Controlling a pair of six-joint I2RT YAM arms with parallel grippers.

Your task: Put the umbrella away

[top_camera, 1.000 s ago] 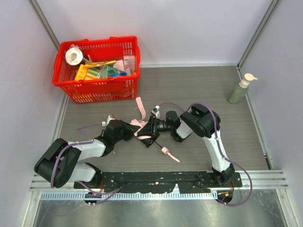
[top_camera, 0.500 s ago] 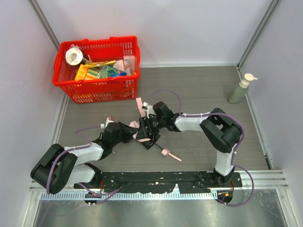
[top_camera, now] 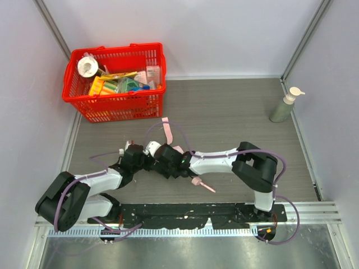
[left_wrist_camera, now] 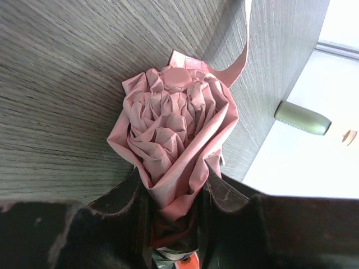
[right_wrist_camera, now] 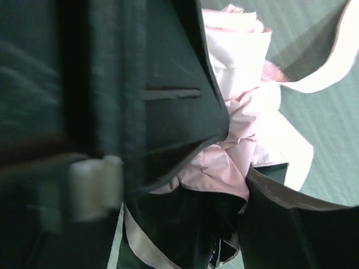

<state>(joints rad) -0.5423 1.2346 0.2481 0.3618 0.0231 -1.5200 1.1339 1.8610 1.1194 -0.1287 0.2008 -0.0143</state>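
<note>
On grained tabletop, left hand pinches umbrella, a crumpled pink fabric rosette.

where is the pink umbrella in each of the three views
top external: umbrella at lower centre, mostly covered, handle poking out to the lower right.
left wrist: bunched fabric mid-frame.
right wrist: fabric centre-right.
shared landmark: its pink strap, seen at upper right in both wrist views.

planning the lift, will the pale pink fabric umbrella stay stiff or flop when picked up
Probably soft: the pale pink crumpled fabric umbrella bunches inside the left claw. Its flat pink strap lies loose and would likely dangle. Likely light, given the thin cloth.
</note>
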